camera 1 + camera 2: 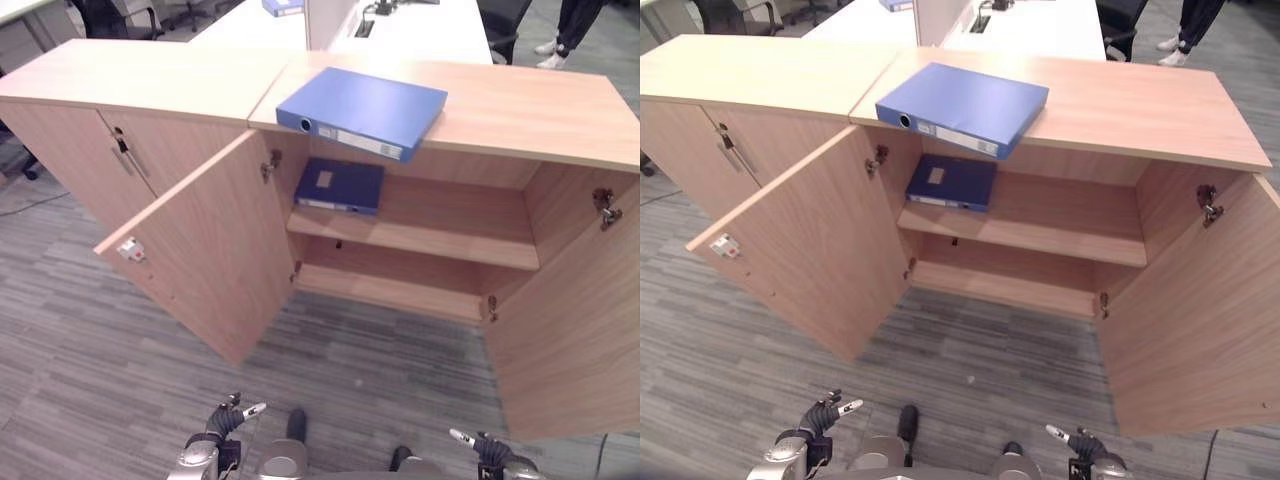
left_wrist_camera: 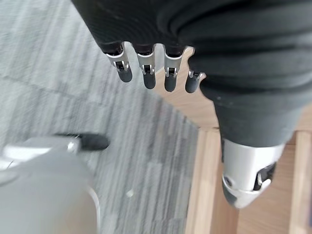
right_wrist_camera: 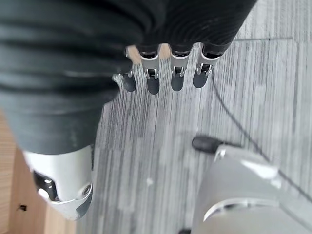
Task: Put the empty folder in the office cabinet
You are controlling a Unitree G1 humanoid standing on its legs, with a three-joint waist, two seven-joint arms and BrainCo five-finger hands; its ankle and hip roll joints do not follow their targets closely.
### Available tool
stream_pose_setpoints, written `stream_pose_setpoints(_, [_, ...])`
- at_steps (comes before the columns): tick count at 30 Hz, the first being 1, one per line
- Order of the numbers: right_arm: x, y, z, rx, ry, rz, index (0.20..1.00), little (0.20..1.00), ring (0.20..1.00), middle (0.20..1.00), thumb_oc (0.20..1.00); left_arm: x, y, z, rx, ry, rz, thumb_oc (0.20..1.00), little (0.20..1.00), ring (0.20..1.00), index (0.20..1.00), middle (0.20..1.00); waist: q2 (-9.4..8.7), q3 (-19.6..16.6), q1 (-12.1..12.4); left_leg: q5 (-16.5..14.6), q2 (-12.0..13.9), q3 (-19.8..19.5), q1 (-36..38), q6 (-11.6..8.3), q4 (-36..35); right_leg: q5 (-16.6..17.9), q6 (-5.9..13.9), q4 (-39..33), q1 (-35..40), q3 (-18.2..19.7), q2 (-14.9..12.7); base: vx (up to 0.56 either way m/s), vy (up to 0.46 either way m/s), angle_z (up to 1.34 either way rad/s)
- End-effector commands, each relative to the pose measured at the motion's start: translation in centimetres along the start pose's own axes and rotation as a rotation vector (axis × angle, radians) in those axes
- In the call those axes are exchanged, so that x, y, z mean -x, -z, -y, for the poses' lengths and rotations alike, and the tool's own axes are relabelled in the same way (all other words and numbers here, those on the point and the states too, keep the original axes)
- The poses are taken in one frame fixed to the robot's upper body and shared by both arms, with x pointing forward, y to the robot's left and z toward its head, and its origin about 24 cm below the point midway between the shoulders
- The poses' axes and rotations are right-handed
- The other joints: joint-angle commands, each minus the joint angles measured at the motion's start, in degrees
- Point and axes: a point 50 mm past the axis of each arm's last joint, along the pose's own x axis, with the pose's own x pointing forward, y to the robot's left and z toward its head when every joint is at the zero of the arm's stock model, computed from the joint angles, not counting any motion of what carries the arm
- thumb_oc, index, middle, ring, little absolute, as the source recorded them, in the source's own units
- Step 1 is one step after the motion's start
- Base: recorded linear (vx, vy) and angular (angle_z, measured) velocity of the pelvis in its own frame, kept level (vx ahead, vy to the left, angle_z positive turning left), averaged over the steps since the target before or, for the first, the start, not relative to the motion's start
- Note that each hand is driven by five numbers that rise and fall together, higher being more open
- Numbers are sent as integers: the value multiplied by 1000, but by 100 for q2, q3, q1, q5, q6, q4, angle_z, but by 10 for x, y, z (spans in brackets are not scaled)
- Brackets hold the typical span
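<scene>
A blue folder (image 1: 362, 111) lies flat on the cabinet (image 1: 540, 110) top, upper centre of the frame, one corner overhanging the front edge; a second, darker blue folder (image 1: 340, 185) lies on the upper shelf (image 1: 450, 240) just below it, at the shelf's left end; both doors stand open, the left door (image 1: 205, 250) swung toward centre-left, the right door (image 1: 570, 320) at the right edge. The left hand (image 1: 225, 420) sits at bottom left, the right hand (image 1: 480, 445) at bottom right, both low over the grey carpet (image 1: 90, 340); in each wrist view the fingers (image 2: 146, 73) hang straight and slightly apart, holding nothing. A person's legs (image 1: 570, 30) stand at upper right.
</scene>
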Motion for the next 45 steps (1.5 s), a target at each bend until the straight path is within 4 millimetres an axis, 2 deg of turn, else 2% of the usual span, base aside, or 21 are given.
stream_pose_setpoints(1, [-2, -29, -3, 28, -14, 97, 1000, 1000, 1000, 1000, 1000, -4, -29, -7, -9, -23, 116, 1000, 1000, 1000, 1000, 1000, 177, 94, 81, -28, 339, -209, -5, -189, -401, 687, 790, 1013, 494, -31, -275, 74, 231, -45])
stream_pose_setpoints(3, [-2, -34, -9, 22, -29, 110, 1000, 1000, 1000, 1000, 1000, -4, -31, -11, -11, -32, 118, 1000, 1000, 1000, 1000, 1000, 261, 157, 31, -87, 316, -144, 137, -62, -445, 961, 814, 1695, 186, -52, -326, 86, 223, -44])
stream_pose_setpoints(6, [-2, -32, -11, -1, -34, 113, 1000, 1000, 1000, 1000, 1000, -3, -30, -14, -12, -38, 119, 1000, 1000, 1000, 1000, 1000, 347, 184, -107, -222, 307, -195, 390, 11, -526, 968, 763, 1964, -143, 29, -179, 159, 157, 7])
stream_pose_setpoints(7, [-2, -31, -11, -3, -34, 110, 1000, 1000, 1000, 1000, 1000, -3, -30, -14, -11, -41, 119, 1000, 1000, 1000, 1000, 1000, 343, 188, -139, -249, 282, -220, 440, 12, -542, 877, 712, 1755, -225, 53, -98, 234, 16, -7])
stream_pose_setpoints(8, [-2, -32, -10, -10, -28, 111, 1000, 1000, 1000, 1000, 1000, -4, -30, -17, -7, -53, 112, 1000, 1000, 1000, 1000, 1000, 318, 206, -193, -348, 255, -251, 523, -22, -557, 628, 618, 1041, -266, -43, 41, 251, -48, -24])
stream_pose_setpoints(12, [-2, -32, -7, -17, -9, 105, 1000, 1000, 1000, 1000, 1000, -4, -24, -18, 3, -68, 93, 1000, 1000, 1000, 1000, 1000, 252, 261, -394, -605, 218, -311, 770, -73, -557, 1017, 653, -403, -579, -64, 161, 210, -88, -14])
stream_pose_setpoints(17, [-2, -26, 2, -46, 20, 85, 1000, 1000, 1000, 1000, 1000, -4, -20, -16, 6, -70, 79, 1000, 1000, 1000, 1000, 1000, 307, 315, -595, -822, 273, -325, 1053, -137, -557, 1398, 791, -866, -929, -77, 155, 223, -82, -3])
stream_pose_setpoints(21, [1, -6, 18, -95, 72, 37, 1000, 1000, 1000, 1000, 1000, -4, -23, -10, -6, -41, 102, 1000, 1000, 1000, 1000, 1000, 244, 254, -738, -1049, 228, -395, 1285, -260, -557, 1581, 781, -1014, -773, -227, 17, 268, -132, 19])
stream_pose_setpoints(23, [3, 3, 27, -103, 97, 9, 1000, 1000, 1000, 1000, 1000, -4, -23, -5, -15, -22, 103, 1000, 1000, 1000, 1000, 1000, 303, 167, -830, -1101, 373, -502, 1353, -372, -557, 1587, 746, -1028, -649, -329, 26, 254, -188, 58])
stream_pose_setpoints(26, [6, 12, 39, -80, 126, -23, 1000, 1000, 1000, 1000, 1000, -4, -24, -1, 10, -17, 109, 1000, 1000, 1000, 1000, 1000, 436, 118, -924, -982, 770, -638, 1428, -623, -518, 1350, 545, -918, -531, -379, 237, 277, -293, 40])
stream_pose_setpoints(28, [7, 11, 42, -71, 133, -23, 1000, 1000, 1000, 1000, 1000, -4, -25, -1, 15, -17, 115, 1000, 1000, 1000, 1000, 1000, 460, 137, -935, -945, 855, -666, 1377, -696, -416, 1257, 485, -882, -508, -395, 293, 185, -264, 5])
stream_pose_setpoints(29, [7, 8, 46, -60, 143, -19, 1000, 1000, 1000, 1000, 1000, -5, -30, 0, 18, -12, 131, 1000, 1000, 1000, 1000, 1000, 497, 161, -935, -693, 1000, -712, 1236, -825, -176, 1073, 373, -872, -427, -433, 434, 99, -180, 7])
stream_pose_setpoints(30, [7, 8, 46, -60, 143, -19, 1000, 1000, 1000, 1000, 1000, -5, -30, 0, 18, -12, 131, 1000, 1000, 1000, 1000, 1000, 504, 161, -944, -694, 1010, -721, 1232, -832, -175, 1067, 367, -871, -424, -445, 442, 133, -239, 12])
stream_pose_setpoints(33, [8, 5, 52, -63, 158, -10, 1000, 1000, 1000, 1000, 1000, -6, -34, 3, 29, 2, 143, 1000, 1000, 1000, 1000, 1000, 537, 174, -953, -246, 1194, -752, 1033, -1000, 250, 826, 205, -981, -187, -502, 661, 132, -186, 11])
stream_pose_setpoints(35, [8, -4, 57, -79, 170, 17, 1000, 1000, 1000, 1000, 1000, -7, -40, 7, 41, 12, 160, 1000, 1000, 1000, 1000, 1000, 445, 279, -905, 246, 1015, -1045, 710, -1045, 1067, 696, 66, -1063, 40, -440, 783, 174, -291, 7])
stream_pose_setpoints(36, [8, -7, 59, -83, 176, 24, 1000, 1000, 1000, 1000, 1000, -7, -42, 8, 44, 16, 166, 1000, 1000, 1000, 1000, 1000, 380, 321, -881, 293, 918, -1092, 567, -1013, 1362, 650, 28, -1082, 117, -439, 779, 110, -220, 3])
stream_pose_setpoints(39, [8, -15, 63, -79, 188, 40, 1000, 1000, 1000, 1000, 1000, -7, -44, 9, 42, 19, 175, 1000, 1000, 1000, 1000, 1000, 283, 389, -845, 384, 850, -945, 282, -942, 1804, 555, -15, -1121, 257, -444, 748, 97, -145, 1])
stream_pose_setpoints(41, [8, -21, 65, -96, 193, 57, 1000, 1000, 1000, 1000, 1000, -8, -49, 13, 47, 32, 188, 1000, 1000, 1000, 1000, 1000, 226, 443, -749, -28, 699, -743, -100, -803, 1535, 460, 16, -1140, 369, -368, 702, 172, -100, 7])
stream_pose_setpoints(42, [8, -21, 65, -96, 193, 57, 1000, 1000, 1000, 1000, 1000, -8, -48, 13, 47, 32, 188, 1000, 1000, 1000, 1000, 1000, 228, 447, -734, -54, 703, -725, -82, -798, 1542, 446, 21, -1140, 381, -354, 703, 129, -18, 2])
stream_pose_setpoints(43, [8, -21, 66, -100, 194, 58, 1000, 1000, 1000, 1000, 1000, -8, -48, 13, 44, 34, 185, 1000, 1000, 1000, 1000, 1000, 217, 437, -708, -248, 663, -690, -69, -768, 1295, 423, 44, -1140, 409, -336, 694, 117, 10, -6])
stream_pose_setpoints(45, [8, -23, 66, -82, 194, 55, 1000, 1000, 1000, 1000, 1000, -7, -35, 10, -8, 28, 129, 1000, 1000, 1000, 1000, 1000, 330, 357, -610, -233, 684, -640, -81, -712, 261, 318, 112, -1140, 503, -281, 805, 190, 56, -1])
